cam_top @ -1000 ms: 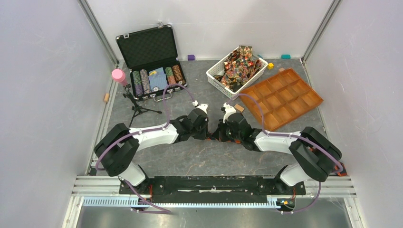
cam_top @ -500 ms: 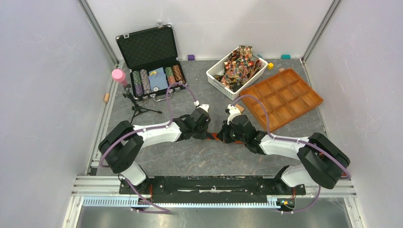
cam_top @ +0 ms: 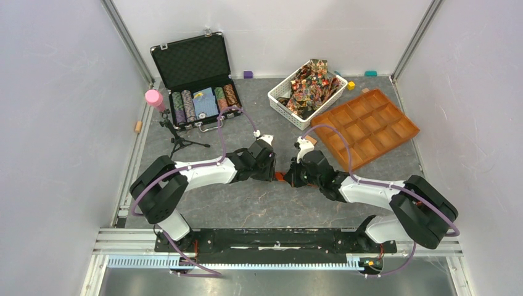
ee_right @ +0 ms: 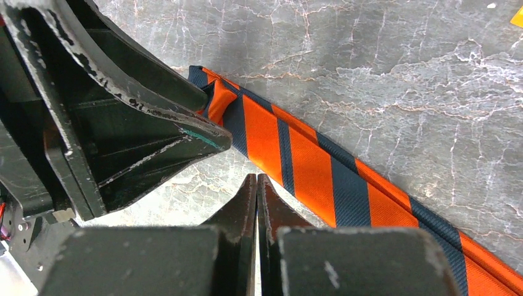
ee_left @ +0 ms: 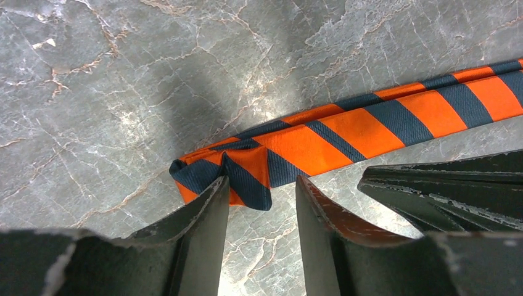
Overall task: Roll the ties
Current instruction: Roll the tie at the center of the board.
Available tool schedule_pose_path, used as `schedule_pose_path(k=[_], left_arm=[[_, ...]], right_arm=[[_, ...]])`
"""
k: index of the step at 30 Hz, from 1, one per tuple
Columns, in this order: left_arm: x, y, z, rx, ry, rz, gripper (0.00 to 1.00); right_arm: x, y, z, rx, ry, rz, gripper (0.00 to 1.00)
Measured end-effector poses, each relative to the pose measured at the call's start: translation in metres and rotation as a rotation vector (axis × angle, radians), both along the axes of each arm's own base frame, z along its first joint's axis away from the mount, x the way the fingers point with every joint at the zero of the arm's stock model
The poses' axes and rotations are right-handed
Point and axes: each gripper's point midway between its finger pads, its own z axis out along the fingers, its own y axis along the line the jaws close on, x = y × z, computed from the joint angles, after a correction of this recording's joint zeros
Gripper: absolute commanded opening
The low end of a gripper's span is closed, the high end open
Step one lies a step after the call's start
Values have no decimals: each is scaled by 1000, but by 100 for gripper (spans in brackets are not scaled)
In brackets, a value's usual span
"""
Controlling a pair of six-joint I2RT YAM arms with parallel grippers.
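An orange tie with dark blue diagonal stripes [ee_left: 370, 126] lies flat on the grey marbled table, its end folded over [ee_left: 225, 176]. My left gripper [ee_left: 262, 185] stands open just in front of that folded end; its left fingertip [ee_left: 213, 197] touches the fabric and nothing is gripped. My right gripper [ee_right: 256, 180] is shut and empty, its tips beside the tie's [ee_right: 308, 160] edge. In the top view both grippers [cam_top: 271, 171] [cam_top: 290, 176] meet at the table's middle, and only a bit of the tie [cam_top: 280, 176] shows. Colourful printed packets [cam_top: 311, 83] fill a basket.
A white basket [cam_top: 280, 100] stands at the back, an orange compartment tray [cam_top: 365, 126] to its right. An open black case of poker chips [cam_top: 197, 80] sits back left, beside a pink-topped small tripod [cam_top: 169, 126]. Small coloured blocks [cam_top: 248, 74] lie along the back wall.
My left gripper has opened and let go of the tie's folded end. My right gripper has crept a little to the right; the left has hardly moved.
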Motion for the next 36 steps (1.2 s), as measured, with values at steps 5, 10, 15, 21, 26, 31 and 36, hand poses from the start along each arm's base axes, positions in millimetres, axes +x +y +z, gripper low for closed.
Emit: schedule_pose_path(k=[5,10,15,21,26,31,36], left_arm=[[-1,-1,0,-6,5,-6,39],[-3,-4,1,-17,12,-16,37],[-4,-8,3,-39,14,-29,45],[-5,-10,3,-57,13,-37,48],[-10,-7,5,-66,14,-43,43],[-10,-7,7,-74,7,-44,34],[-10,-7,7,-76,6,-45,31]], right_arm=[[0,-2,-1,-6,3,-2,2],[1,-5,-3,-17,6,-6,2],[2,-8,-5,-31,4,-14,2],[6,-16,-7,-50,6,-30,3],[13,-15,-1,-41,-6,-18,2],[22,3,9,3,-16,52,1],[27,27,12,42,-8,144,1]])
